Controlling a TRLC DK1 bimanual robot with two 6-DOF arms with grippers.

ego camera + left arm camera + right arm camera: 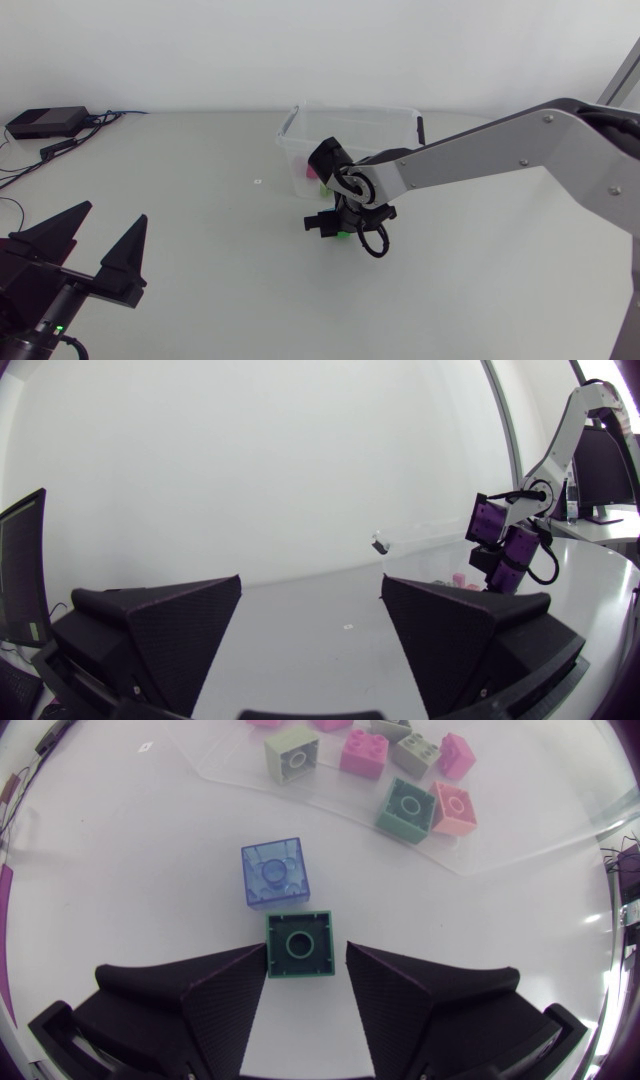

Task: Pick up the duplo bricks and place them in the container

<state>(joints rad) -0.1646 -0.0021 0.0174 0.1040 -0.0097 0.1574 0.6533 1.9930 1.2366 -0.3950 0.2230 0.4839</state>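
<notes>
Green duplo brick lies between the right tool's parted jaws, beside a blue brick.

1 brick between right gripper fingers, 2nd brick just ahead, container with other bricks beyond

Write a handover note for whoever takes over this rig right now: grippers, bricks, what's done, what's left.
Left gripper: open, empty, parked away from the work.
Right gripper: open, low over the table, green brick between its fingers, not clamped.
Blue brick: on the table just ahead of the green one, outside the container.
Done: several bricks lie in the container.
Left: grasp the green brick and drop it in, then the blue.
</notes>
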